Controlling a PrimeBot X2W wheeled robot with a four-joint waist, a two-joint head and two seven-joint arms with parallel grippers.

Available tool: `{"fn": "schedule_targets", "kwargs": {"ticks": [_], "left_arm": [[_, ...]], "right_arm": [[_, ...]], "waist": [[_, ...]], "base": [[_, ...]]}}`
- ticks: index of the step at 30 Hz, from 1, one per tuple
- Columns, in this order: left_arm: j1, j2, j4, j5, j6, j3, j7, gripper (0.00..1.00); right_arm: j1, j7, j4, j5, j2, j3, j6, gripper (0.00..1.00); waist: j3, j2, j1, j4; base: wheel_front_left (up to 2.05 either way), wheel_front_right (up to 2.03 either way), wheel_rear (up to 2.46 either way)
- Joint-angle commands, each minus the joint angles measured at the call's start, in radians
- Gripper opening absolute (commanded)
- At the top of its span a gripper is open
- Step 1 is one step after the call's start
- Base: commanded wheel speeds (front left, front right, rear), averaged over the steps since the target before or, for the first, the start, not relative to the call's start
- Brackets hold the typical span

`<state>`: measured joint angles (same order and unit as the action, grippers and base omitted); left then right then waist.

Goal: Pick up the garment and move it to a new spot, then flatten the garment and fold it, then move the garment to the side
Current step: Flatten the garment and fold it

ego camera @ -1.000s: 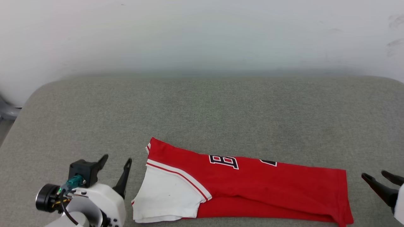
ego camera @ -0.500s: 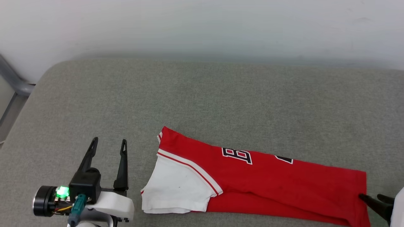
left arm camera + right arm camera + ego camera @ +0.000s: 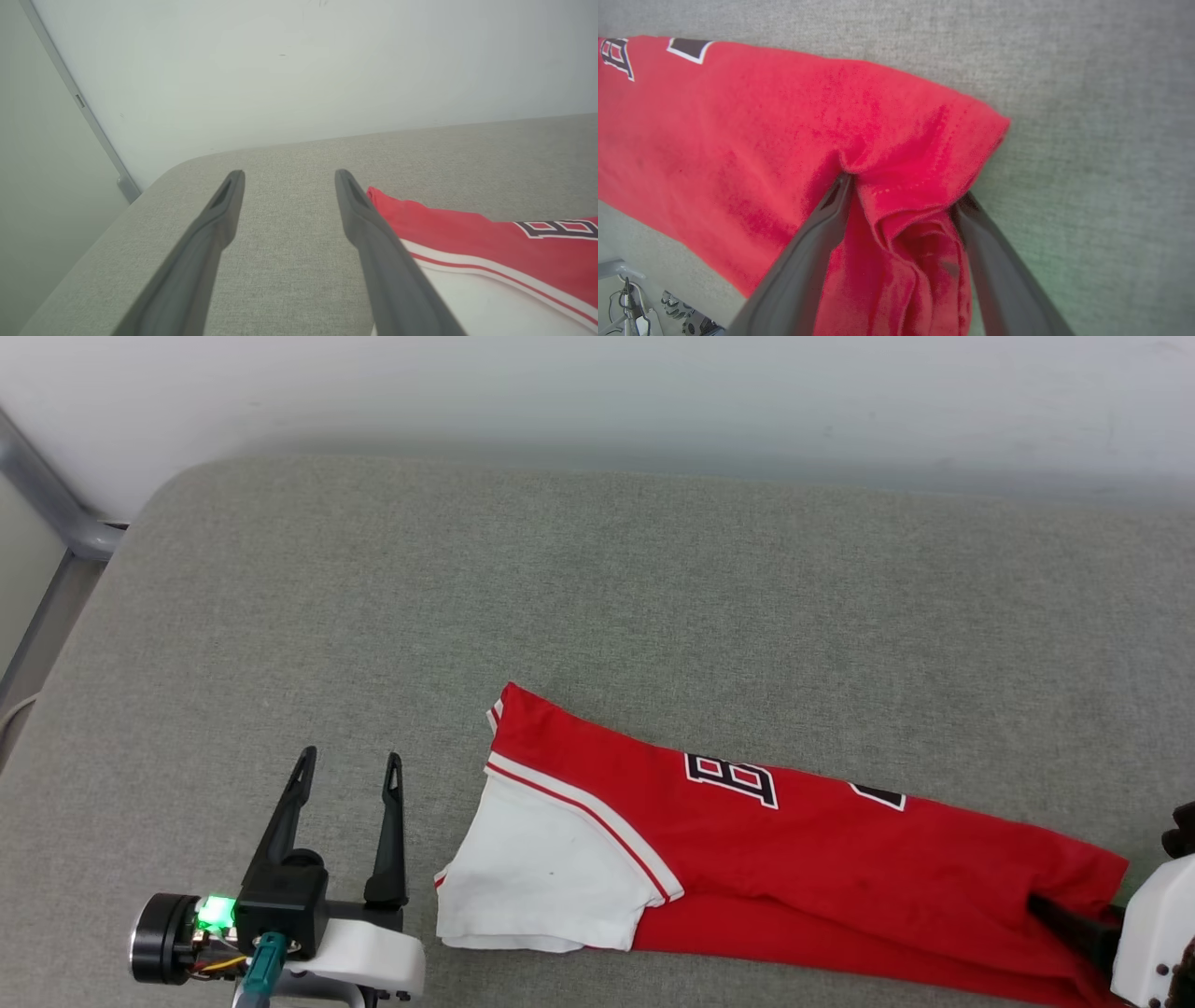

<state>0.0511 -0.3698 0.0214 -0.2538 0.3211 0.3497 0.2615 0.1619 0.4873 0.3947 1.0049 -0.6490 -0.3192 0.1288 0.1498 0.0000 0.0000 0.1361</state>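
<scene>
Right end effector (image 3: 904,189), fingers apart, straddles the bunched end of the garment (image 3: 794,859); left end effector (image 3: 350,758), also spread, hovers beside the sleeve (image 3: 541,877), open surface (image 3: 597,597) beyond.

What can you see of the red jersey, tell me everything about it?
The garment is a red jersey tee, soft knit by its look, folded into a long band lying on the grey cushion. A white short sleeve with red-white stripe trim lies at its left end; black white-outlined lettering shows partly. At the right end the hem bunches between the right gripper's spread fingers.
</scene>
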Motion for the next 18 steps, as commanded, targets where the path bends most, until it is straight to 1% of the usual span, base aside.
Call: {"fn": "schedule_targets", "kwargs": {"ticks": [1,4,7,8,10,11,12,13,18], "left_arm": [[-0.014,0.022,-0.004,0.02,-0.019,-0.016,0.005,1.0],[-0.027,0.055,-0.011,0.052,-0.049,-0.038,0.005,1.0],[-0.034,0.081,-0.017,0.079,-0.075,-0.058,0.005,1.0],[-0.034,0.081,-0.017,0.079,-0.075,-0.058,0.005,1.0],[-0.042,0.096,-0.019,0.098,-0.09,-0.069,0.005,1.0],[-0.046,0.103,-0.018,0.109,-0.095,-0.076,0.005,1.0],[-0.048,0.11,-0.013,0.118,-0.099,-0.084,0.005,1.0],[-0.053,0.116,-0.011,0.126,-0.101,-0.091,0.005,1.0],[-0.082,0.138,-0.005,0.158,-0.118,-0.123,0.005,1.0]], "right_arm": [[-0.004,0.003,-0.009,0.007,0.048,-0.054,0.004,1.0],[0.0,-0.002,-0.031,0.019,0.048,-0.096,0.008,1.0],[0.003,-0.015,-0.033,0.023,0.032,-0.122,0.008,1.0],[0.003,-0.015,-0.033,0.023,0.032,-0.122,0.008,1.0],[0.007,-0.03,-0.025,0.012,0.017,-0.136,0.007,1.0],[0.009,-0.039,-0.019,0.008,0.01,-0.141,0.007,0.5],[0.01,-0.051,-0.013,0.007,0.006,-0.145,0.007,0.13],[0.011,-0.059,-0.009,0.011,0.004,-0.149,0.007,0.0],[0.009,-0.11,0.016,0.023,-0.023,-0.152,0.001,0.0]], "waist": [[0.004,0.0,0.0,0.007],[0.002,0.0,0.0,0.011],[-0.004,0.0,0.0,0.012],[-0.004,0.0,0.0,0.012],[-0.009,0.0,0.0,0.013],[-0.011,0.0,0.0,0.013],[-0.015,0.0,0.0,0.013],[-0.018,0.0,0.0,0.012],[-0.04,0.0,0.0,0.004]], "base": [[0.0,0.0,0.0],[0.0,0.0,0.0],[0.0,0.0,0.0],[0.0,0.0,0.0],[0.0,0.0,0.0],[0.0,0.0,0.0],[0.0,0.0,0.0],[0.0,0.0,0.0],[0.0,0.0,0.0]]}}
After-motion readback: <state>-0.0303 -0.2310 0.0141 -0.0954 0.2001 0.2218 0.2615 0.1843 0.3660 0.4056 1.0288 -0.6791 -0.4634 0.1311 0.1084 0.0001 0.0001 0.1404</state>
